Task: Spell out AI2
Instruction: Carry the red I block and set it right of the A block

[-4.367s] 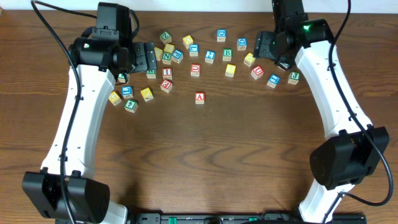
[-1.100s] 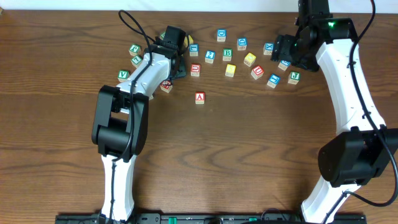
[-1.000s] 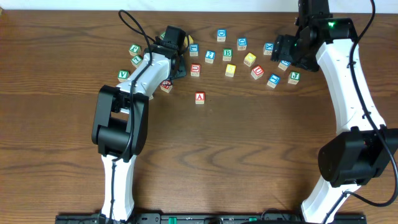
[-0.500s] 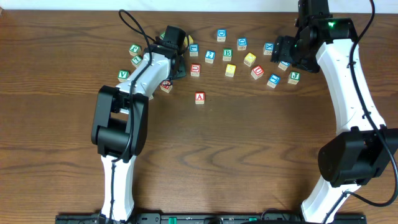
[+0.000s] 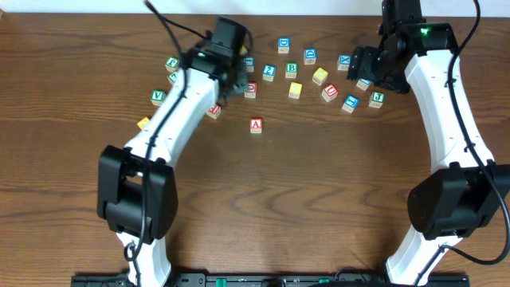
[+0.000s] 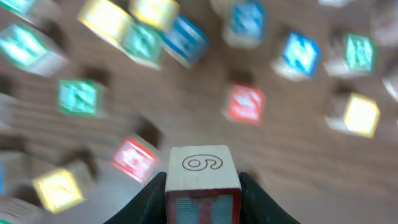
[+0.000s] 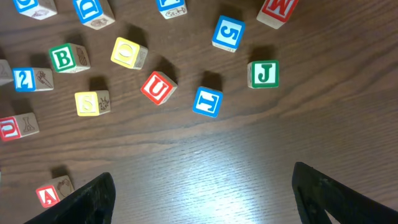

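Between the fingers of the left pincer (image 6: pixel 203 194) sat the red I cube (image 6: pixel 203 180), pinched, a 6 on its upper face. The A cube (image 5: pixel 256 124) lay apart on the worktop (image 5: pixel 319 199), the blue 2 cube (image 5: pixel 269 72) among the scattered cubes. The right pincer (image 7: pixel 202 190) hung spread.

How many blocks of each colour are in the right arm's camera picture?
Blue blocks: 6
Red blocks: 4
Green blocks: 2
Yellow blocks: 2
Total: 14
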`<state>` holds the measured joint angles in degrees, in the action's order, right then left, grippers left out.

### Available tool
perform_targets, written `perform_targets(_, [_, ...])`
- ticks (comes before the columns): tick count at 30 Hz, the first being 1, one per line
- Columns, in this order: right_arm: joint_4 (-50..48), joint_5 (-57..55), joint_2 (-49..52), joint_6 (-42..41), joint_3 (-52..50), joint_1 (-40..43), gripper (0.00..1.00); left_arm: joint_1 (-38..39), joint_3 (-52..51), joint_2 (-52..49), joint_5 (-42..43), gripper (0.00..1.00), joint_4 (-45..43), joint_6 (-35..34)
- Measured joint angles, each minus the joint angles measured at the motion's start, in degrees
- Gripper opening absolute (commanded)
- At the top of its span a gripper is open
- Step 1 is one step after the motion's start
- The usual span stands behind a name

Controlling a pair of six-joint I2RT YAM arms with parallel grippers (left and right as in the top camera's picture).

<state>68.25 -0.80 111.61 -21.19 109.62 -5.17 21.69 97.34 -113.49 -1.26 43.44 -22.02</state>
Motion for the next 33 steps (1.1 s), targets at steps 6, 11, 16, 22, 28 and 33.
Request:
perform_targets(6, [0.79,-0.31,0.0,0.5,0.0,0.0,0.86,5.73,0.0,-0.63,3.69,0.34,3.63,-0.02])
perform_targets(11, [1.42,-0.48,0.0,0.9,0.0,0.0,0.86,10.86,0.0,-1.14,4.44,0.34,3.58,-0.02])
perform_targets(16, [2.05,-0.52,0.0,1.4,0.0,0.0,0.86,14.58,0.0,-3.19,5.03,0.34,2.84,-0.02])
perform_targets(22, [2.78,-0.74,0.0,2.21,0.0,0.0,0.86,15.34,0.0,-7.04,5.27,0.34,2.84,-0.68])
perform_targets(28, [3.3,-0.74,0.0,2.38,0.0,0.0,0.86,15.28,0.0,-10.12,3.48,0.34,2.56,-3.3])
perform_targets(33, [3.98,-0.74,0.0,2.4,0.0,0.0,0.86,15.23,0.0,-11.26,0.7,0.34,0.46,-5.03])
